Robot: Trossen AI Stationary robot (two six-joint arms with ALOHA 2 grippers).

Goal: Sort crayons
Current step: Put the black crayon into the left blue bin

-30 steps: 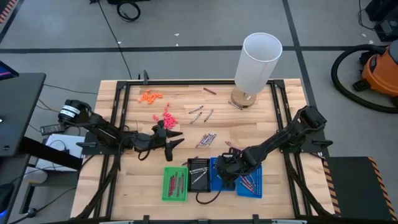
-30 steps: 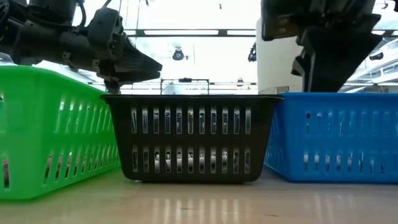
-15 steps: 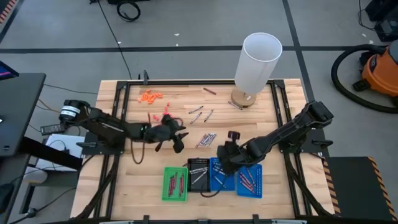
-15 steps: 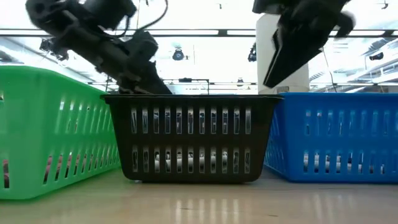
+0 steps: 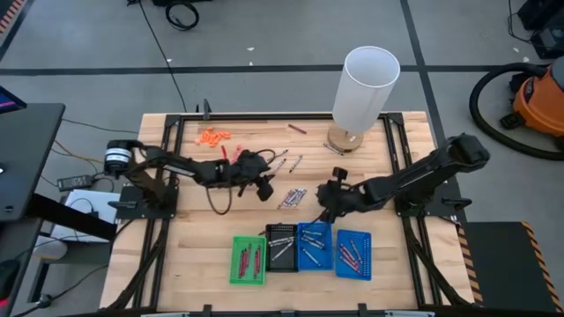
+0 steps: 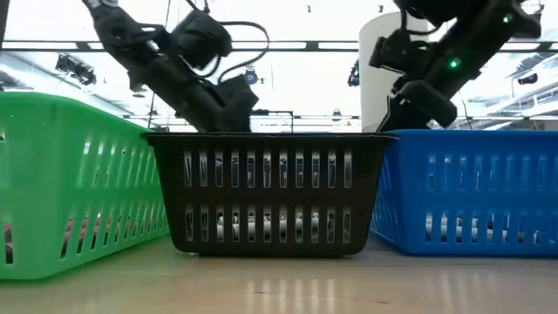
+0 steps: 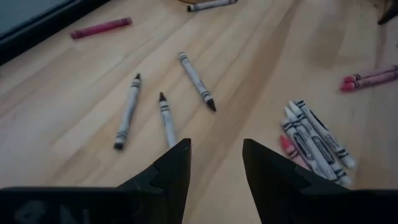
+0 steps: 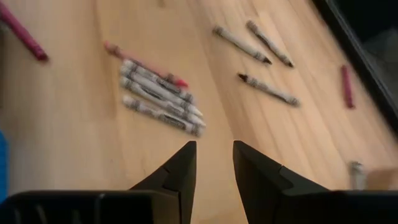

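Note:
Loose crayons lie flat on the wooden table: a bundle of grey ones (image 5: 293,196) with a red one beside it, three separate grey ones (image 5: 283,159) farther back, and a maroon one (image 5: 297,129) near the far edge. My left gripper (image 5: 264,187) hovers open just left of the bundle, with the three grey crayons (image 7: 165,106) ahead of its fingers. My right gripper (image 5: 328,198) hovers open just right of the bundle (image 8: 160,96). Neither holds anything. More crayons lie in the trays at the near edge.
Green (image 5: 248,259), black (image 5: 281,246) and two blue trays (image 5: 315,246), (image 5: 353,254) stand in a row near the front edge. A tall white cylinder (image 5: 366,88) stands at the far right, with tiny orange bits (image 5: 212,136) at the far left. Black frame rails (image 5: 167,167) run along both sides.
My left gripper has swung toward the table's right and far side, ending beside the grey bundle. My right gripper has left the place above the blue tray and gone toward the far edge, up to the bundle's right side, turning as it went. No crayon has moved.

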